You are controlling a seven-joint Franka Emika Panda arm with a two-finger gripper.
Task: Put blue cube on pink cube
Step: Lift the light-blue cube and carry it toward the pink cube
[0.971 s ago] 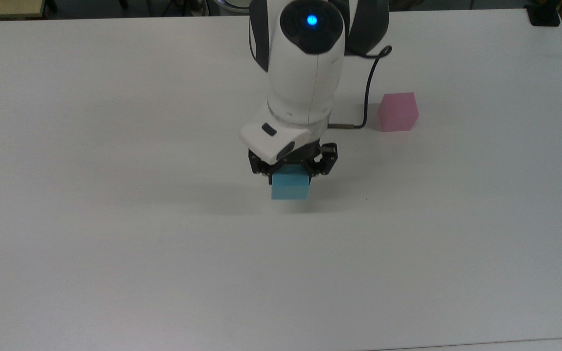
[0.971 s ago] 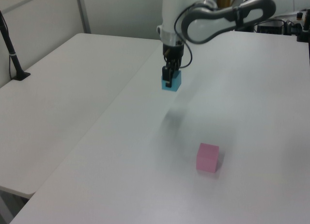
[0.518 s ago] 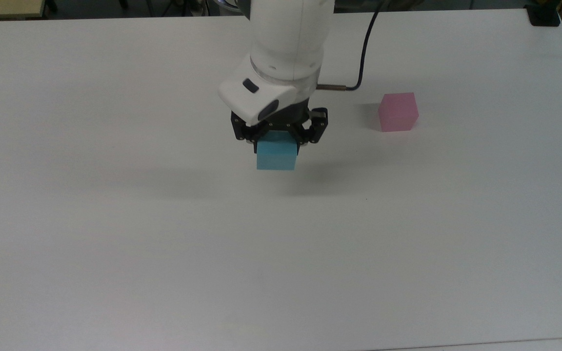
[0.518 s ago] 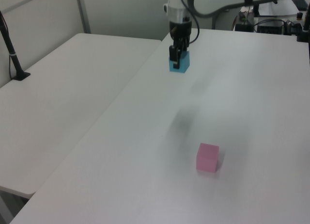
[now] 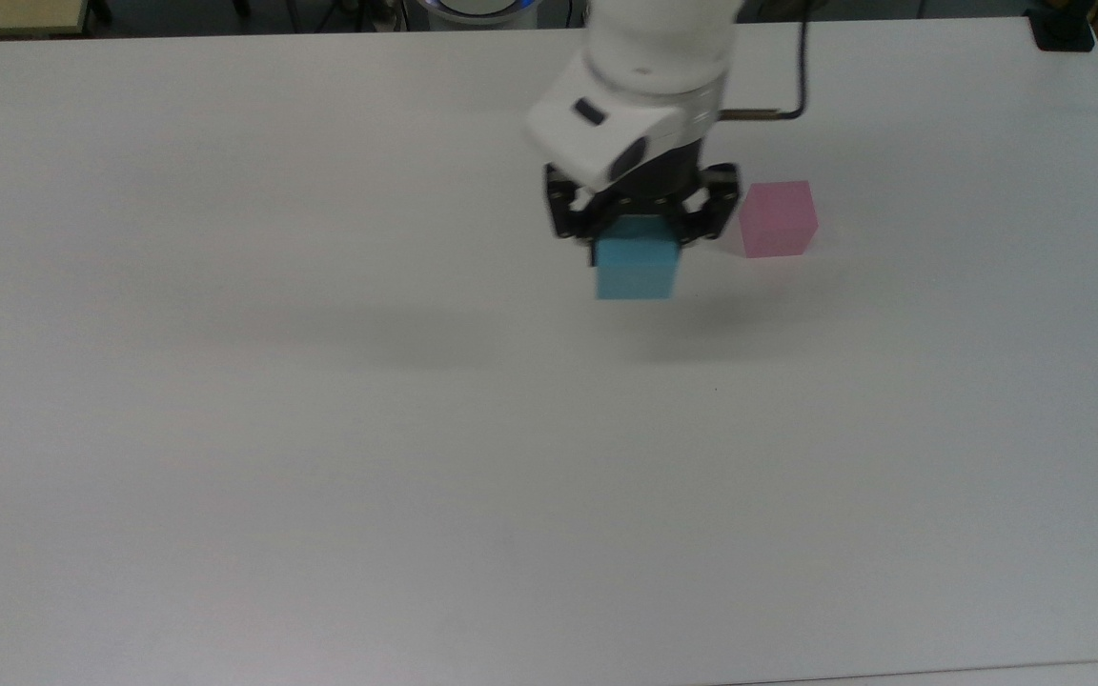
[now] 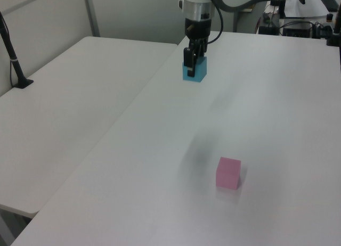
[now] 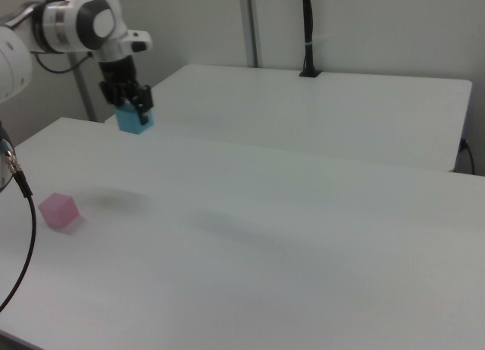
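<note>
The end effector [image 5: 640, 229] is pinching the blue cube [image 5: 637, 268] and holds it up in the air, above the surface [image 5: 320, 476]. The pink cube [image 5: 777, 218] sits on the surface near the far edge in the top view, toward its right corner.

The blue cube could be let go too soon or off to one side. Then it would tip off the pink cube, or knock it away. It could also slip if the hold is weak, because only its top part is held.

Half a second ago the end effector and blue cube were farther to the top view's left. Now they are close to the pink cube. The pink cube has not moved.
</note>
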